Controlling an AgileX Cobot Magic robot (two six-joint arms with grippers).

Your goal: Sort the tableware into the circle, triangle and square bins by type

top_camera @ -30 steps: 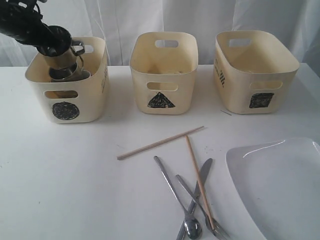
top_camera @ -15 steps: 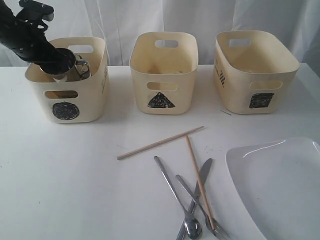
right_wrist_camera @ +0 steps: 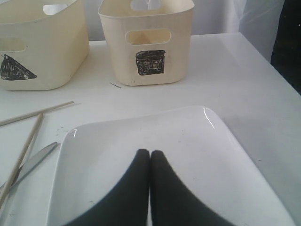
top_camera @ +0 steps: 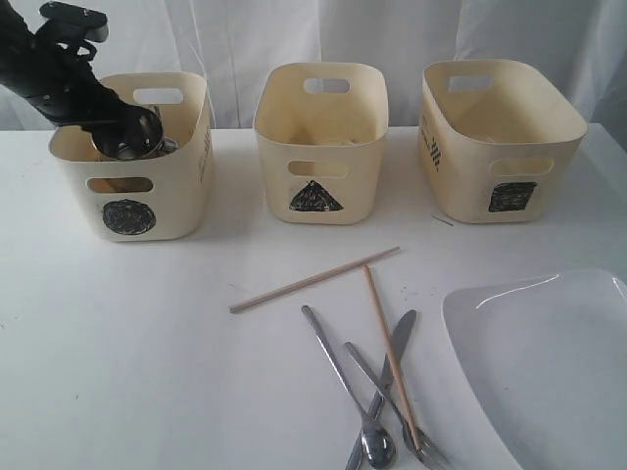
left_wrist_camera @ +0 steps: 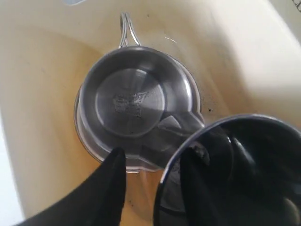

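The step in hand is judged to be the setting down of a steel mug in the circle bin (top_camera: 181, 191), which stands at the left of the exterior view. The left gripper (left_wrist_camera: 155, 153) is seen inside that bin with its fingers parted to a middling width. One finger (left_wrist_camera: 195, 174) is inside the rim of the tilted upper mug (left_wrist_camera: 249, 155), and the other (left_wrist_camera: 110, 183) is clear of its wall, so the mug is not judged to be clamped. A lower steel mug (left_wrist_camera: 129, 101) is seen upright on the bin floor beneath it. Whether the upper mug rests on it cannot be told.

For a clean release, the fingers should be spread fully before any lift. The inner finger should then be drawn out along the mug wall, so that the rim is not hooked and the bin is not dragged.

The right gripper (right_wrist_camera: 150, 153) is held over the large white plate (right_wrist_camera: 188, 136) with its fingers pressed together. The chopsticks (top_camera: 313, 279), spoon (top_camera: 338, 367) and knife (top_camera: 404, 328) lie unsorted on the table (top_camera: 147, 343).
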